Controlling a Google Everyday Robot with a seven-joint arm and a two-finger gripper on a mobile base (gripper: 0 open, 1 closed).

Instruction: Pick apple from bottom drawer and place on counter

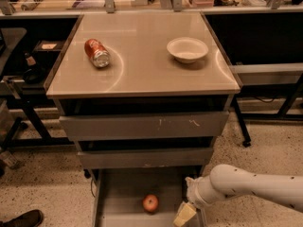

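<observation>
Lying on the grey metal bottom drawer's (118, 193) floor, the small red apple (150, 203) is flanked rightward by the yellowish gripper (184, 215); jaw state cannot be told.

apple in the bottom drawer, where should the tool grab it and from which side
Grip the apple across its round middle, coming from above. It sits alone on the open bottom drawer's flat floor, with the closed drawers behind it, so the top is its free side. The tool is at the drawer's right edge.
</observation>
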